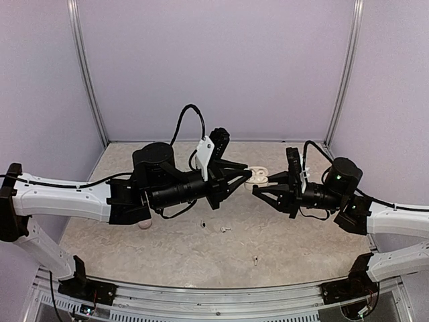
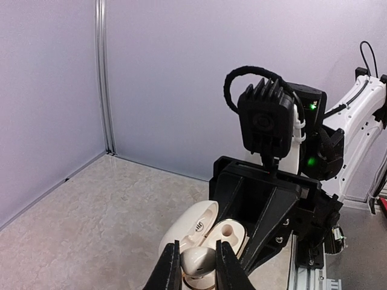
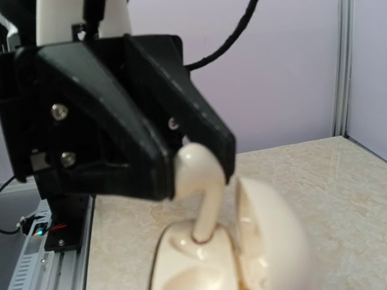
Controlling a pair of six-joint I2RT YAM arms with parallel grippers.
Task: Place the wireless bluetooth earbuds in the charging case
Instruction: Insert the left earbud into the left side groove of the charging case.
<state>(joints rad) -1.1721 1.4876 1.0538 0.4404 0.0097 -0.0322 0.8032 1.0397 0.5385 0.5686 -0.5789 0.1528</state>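
The open cream charging case (image 1: 259,178) is held up over the table's middle, between the two arms. My right gripper (image 1: 257,189) is shut on it; its own fingers do not show in the right wrist view. The case's lid (image 2: 188,225) stands up behind its base (image 2: 233,237), which has an empty socket. My left gripper (image 2: 198,246) is shut on one pale earbud (image 2: 198,260). In the right wrist view that earbud (image 3: 195,172) points stem down, its tip in a socket of the case base (image 3: 181,266), beside the lid (image 3: 272,241).
Loose earbuds lie on the beige table, one (image 1: 224,229) beside another (image 1: 203,223) near the middle and a third (image 1: 255,259) toward the front. A pinkish round object (image 1: 143,226) sits under the left arm. Lilac walls with metal posts (image 1: 87,74) close in three sides.
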